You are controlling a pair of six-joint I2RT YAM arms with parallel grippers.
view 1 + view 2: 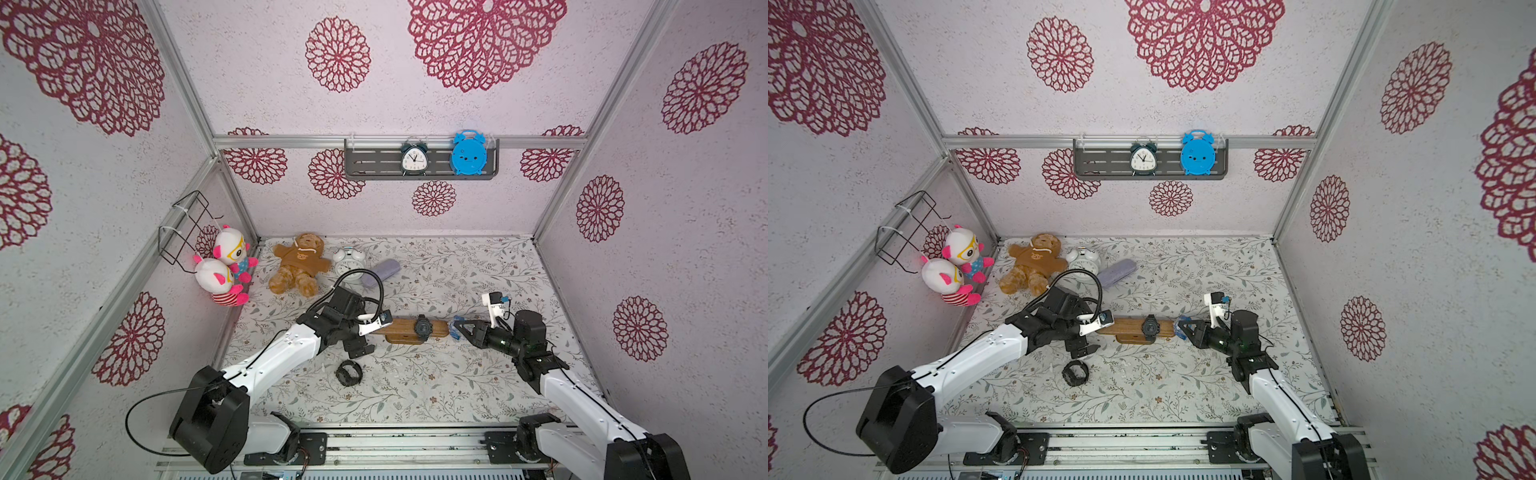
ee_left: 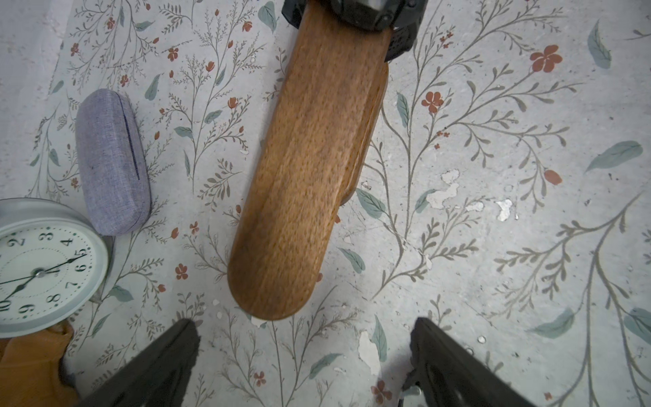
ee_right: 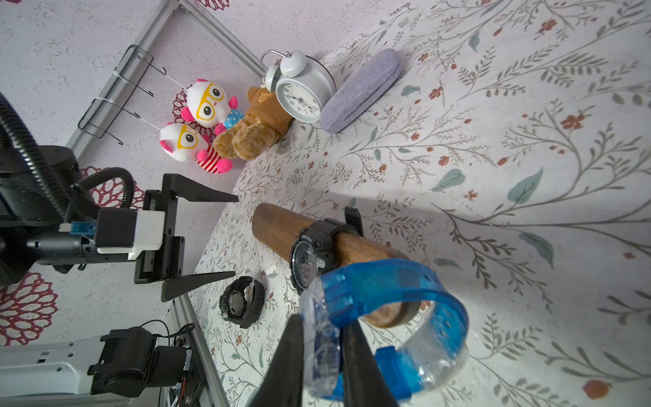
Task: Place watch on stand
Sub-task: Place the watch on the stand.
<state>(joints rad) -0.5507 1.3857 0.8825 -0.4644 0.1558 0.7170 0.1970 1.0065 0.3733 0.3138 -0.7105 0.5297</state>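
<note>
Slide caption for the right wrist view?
Right gripper holds blue watch at end of wooden stand; black watch already on it.

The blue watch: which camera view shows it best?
The right wrist view: the blue watch fills the foreground, its translucent strap pinched in the right end effector near the end of the stand. Both top views show only a small blue patch. The left wrist view misses it.

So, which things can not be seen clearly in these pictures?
- Right wrist view: face of the blue watch, partly covered by the right fingers pinching it.
- Left wrist view: black watch on the stand, cut off by the picture edge; the stand's foot, mostly under its bar.
- In a top view: dial of the loose black watch, too small.
</note>
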